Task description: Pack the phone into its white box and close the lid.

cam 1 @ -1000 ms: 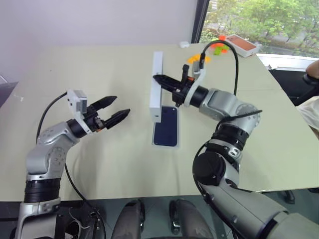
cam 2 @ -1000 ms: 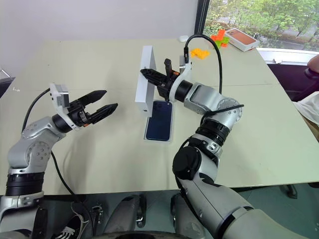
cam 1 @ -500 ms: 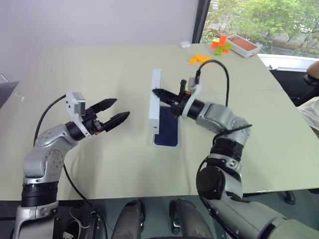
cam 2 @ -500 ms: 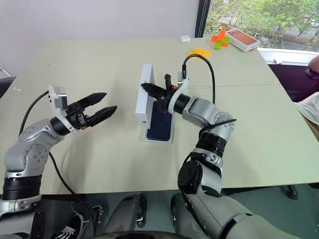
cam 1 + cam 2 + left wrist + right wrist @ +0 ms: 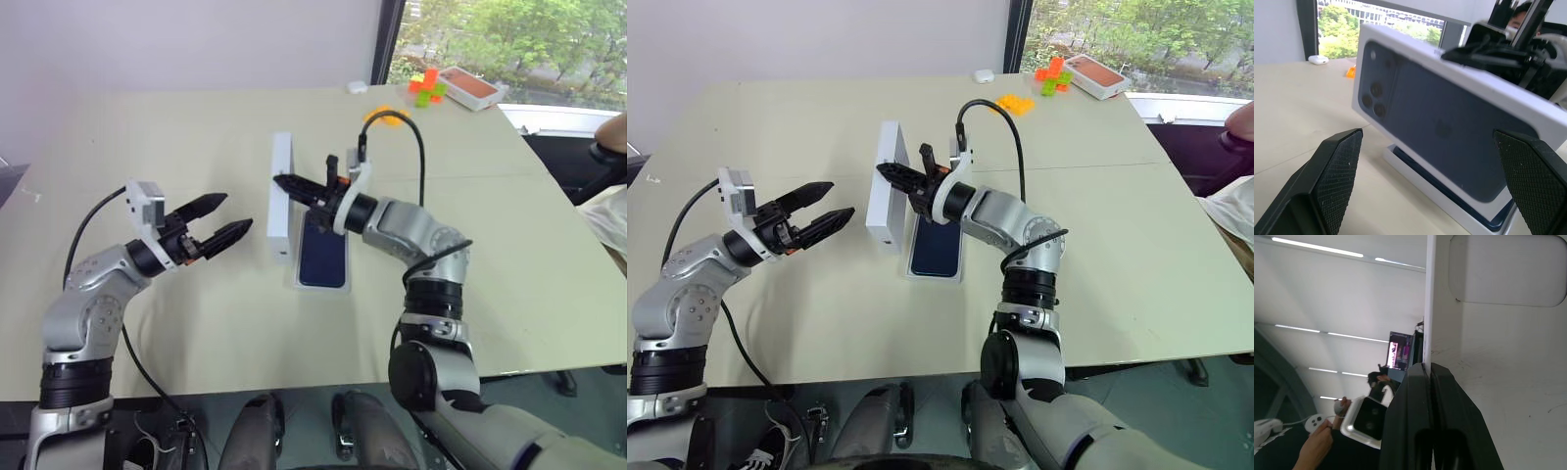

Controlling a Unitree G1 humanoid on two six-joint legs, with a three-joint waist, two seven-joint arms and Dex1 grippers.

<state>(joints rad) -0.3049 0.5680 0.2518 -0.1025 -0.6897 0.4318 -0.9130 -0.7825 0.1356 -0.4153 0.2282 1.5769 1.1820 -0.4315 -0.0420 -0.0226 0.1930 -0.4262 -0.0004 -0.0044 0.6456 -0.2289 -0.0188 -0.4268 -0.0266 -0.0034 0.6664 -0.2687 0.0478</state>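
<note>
We see the right gripper [image 5: 294, 185] clamped on the lid [image 5: 281, 211], held on edge just left of the phone [image 5: 324, 251], which apparently lies in the white box [image 5: 324, 285] on the table [image 5: 196, 137]. The left gripper [image 5: 227, 219] waits spread, empty.

An office or lab: long pale table [image 5: 176, 127], tall window [image 5: 490, 39] onto trees, ceiling strip lights [image 5: 1317, 247]
</note>
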